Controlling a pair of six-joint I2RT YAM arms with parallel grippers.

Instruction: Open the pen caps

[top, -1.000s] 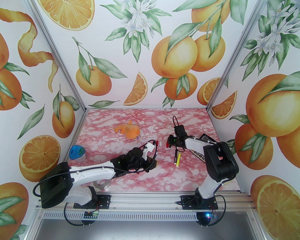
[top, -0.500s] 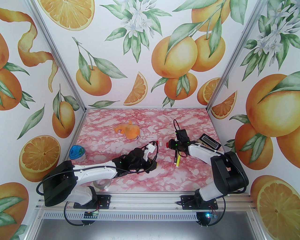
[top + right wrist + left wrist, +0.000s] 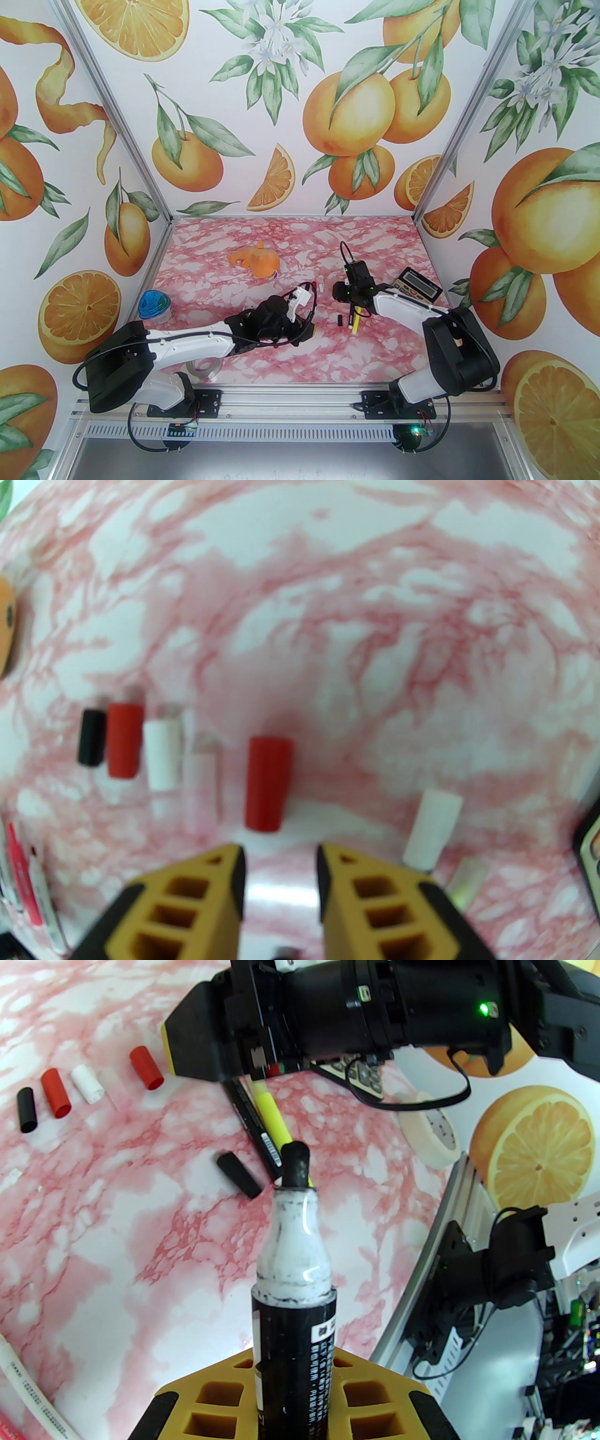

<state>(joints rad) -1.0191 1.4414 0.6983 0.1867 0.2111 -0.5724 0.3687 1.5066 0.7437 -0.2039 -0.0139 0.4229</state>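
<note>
Caps (image 3: 268,783) amid table (image 3: 281,356), right pincer (image 3: 280,855) parted

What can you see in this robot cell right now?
pen caps: at least six; black, red, white; loose mid table
black marker: one, black, uncapped, in left end effector
yellow pen: one, yellow, right of centre
black pen: one, black, beside yellow pen
other pens: several, white and red, near caps
calculator: one, black, right side
tape roll: one, pale, front left
jar: one, blue lid, left edge
plastic item: one, orange, back centre
left end effector: one, yellow, shut on black marker
right end effector: one, yellow, open, by caps
</note>
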